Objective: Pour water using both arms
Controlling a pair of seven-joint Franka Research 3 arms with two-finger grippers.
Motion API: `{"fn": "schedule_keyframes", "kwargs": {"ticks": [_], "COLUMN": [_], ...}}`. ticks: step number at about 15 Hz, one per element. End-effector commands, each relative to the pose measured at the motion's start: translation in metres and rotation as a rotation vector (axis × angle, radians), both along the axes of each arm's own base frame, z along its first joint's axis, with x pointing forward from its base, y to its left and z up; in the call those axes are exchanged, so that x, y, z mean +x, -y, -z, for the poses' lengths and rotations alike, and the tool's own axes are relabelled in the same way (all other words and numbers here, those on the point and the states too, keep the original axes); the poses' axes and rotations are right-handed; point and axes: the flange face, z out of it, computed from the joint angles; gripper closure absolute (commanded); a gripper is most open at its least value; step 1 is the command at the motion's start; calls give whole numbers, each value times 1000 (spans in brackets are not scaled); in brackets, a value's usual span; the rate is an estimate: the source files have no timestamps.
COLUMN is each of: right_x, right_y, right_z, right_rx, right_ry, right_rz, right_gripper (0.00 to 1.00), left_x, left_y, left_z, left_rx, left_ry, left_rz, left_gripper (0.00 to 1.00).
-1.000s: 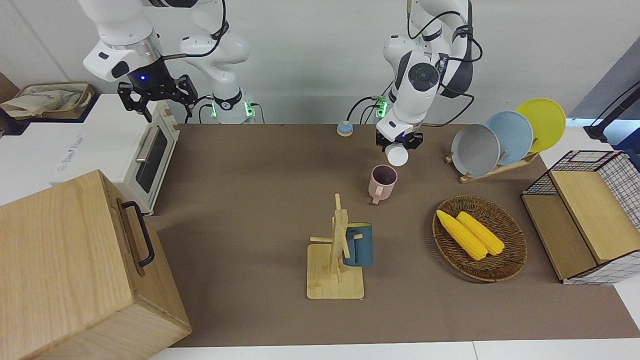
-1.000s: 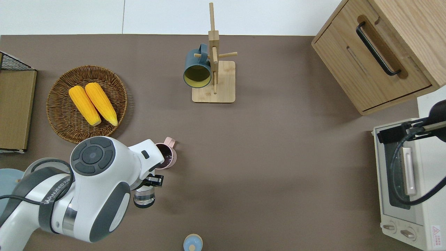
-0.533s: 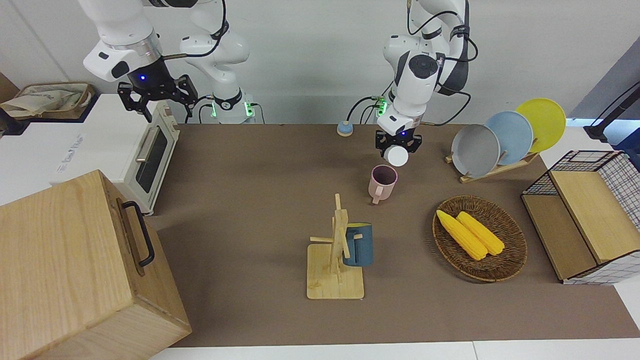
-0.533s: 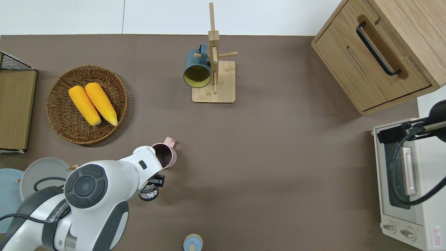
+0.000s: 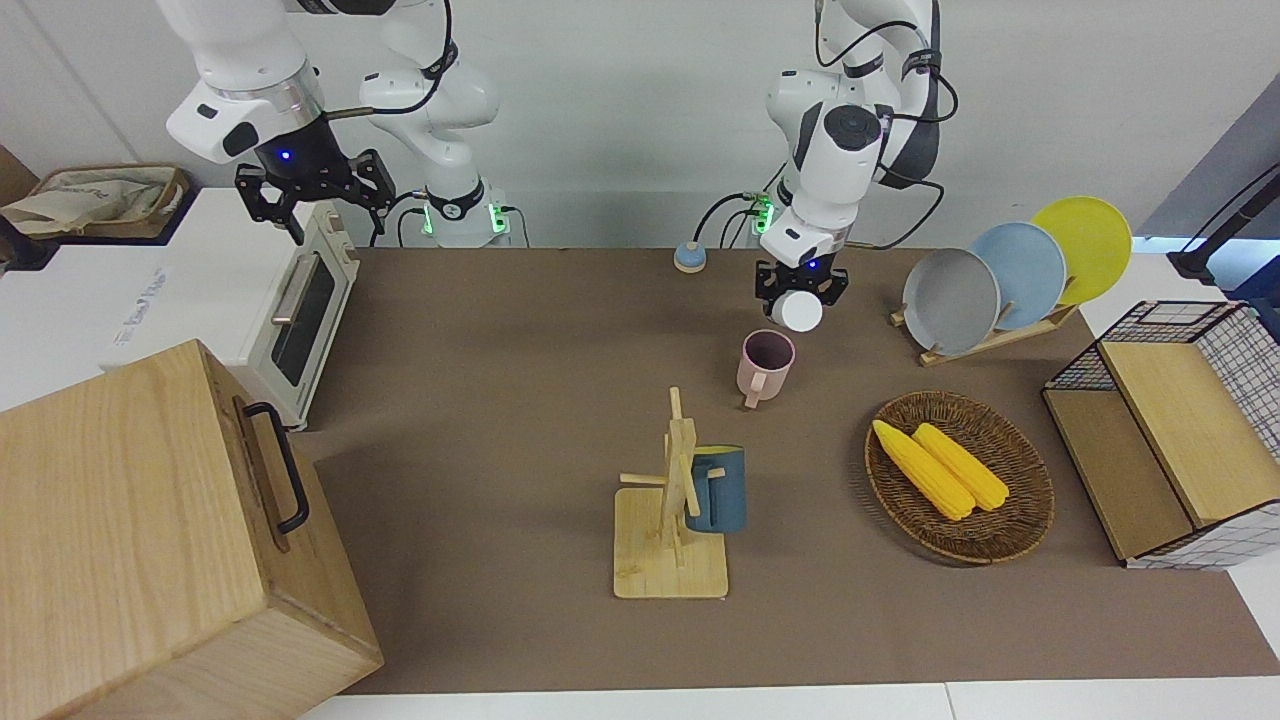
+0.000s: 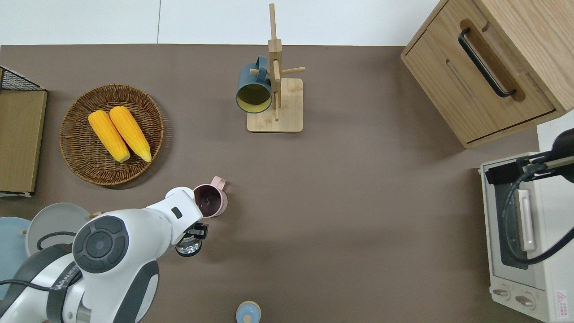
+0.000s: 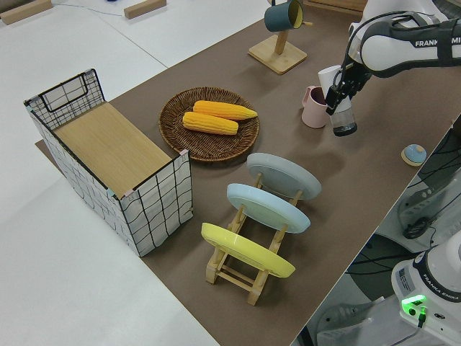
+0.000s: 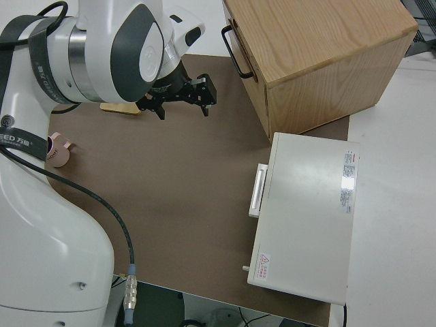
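My left gripper (image 5: 800,292) is shut on a small clear container (image 5: 797,313), held a little above the table beside the pink mug (image 5: 765,365), on the side nearer the robots. In the overhead view the container (image 6: 188,246) hangs below the gripper (image 6: 193,233), next to the mug (image 6: 210,202). The left side view shows the container (image 7: 344,119) roughly upright under the gripper (image 7: 340,97), close to the mug (image 7: 315,108). My right gripper (image 5: 312,190) is open and parked.
A blue round lid (image 5: 688,257) lies near the left arm's base. A wooden mug tree (image 5: 675,500) holds a dark blue mug (image 5: 720,490). Also here: a wicker basket (image 5: 1020,520) with corn, a plate rack (image 5: 1000,280), a toaster oven (image 5: 300,310), a wooden cabinet (image 5: 150,520).
The left arm's wrist has swung round and the held container has come closer to upright beside the pink mug. The right arm has not moved.
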Motion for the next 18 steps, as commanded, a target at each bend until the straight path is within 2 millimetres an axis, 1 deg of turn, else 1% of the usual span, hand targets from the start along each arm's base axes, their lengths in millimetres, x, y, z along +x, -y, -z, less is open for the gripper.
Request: {"fn": "schedule_keyframes", "kwargs": {"ticks": [1,4,7,9,10,13,15,18], "right_x": [-5,-5,-5,-5,-5,-5,-5,-5], "right_y": [0,0,0,0,0,0,0,0], "right_z": [-2,-2,-1,-2,-2,-2,-2,-2], "right_rx": [6,6,6,6,6,6,6,6], "right_ry": [2,3,0,2,2,2,2,2], "right_rz": [4,4,4,4,4,4,4,4], "right_gripper": [11,11,11,11,11,11,11,11], "left_x": [17,36,57,69,75,86,98,110], "left_y": [-39,-79,-116,-140,-150,-179,-193,-209], "left_z": [-21,-28,-43,-54,-56,-70,-90,-109], "left_rx": [-5,23,53,45,38,45,56,57], "left_ry": [98,158,219,292,330,418,458,496], "left_rz": [-92,-155,-208,-253,-276,-313,-327,-353], "left_gripper": [1000,1000,1000,1000,1000,1000,1000,1000]}}
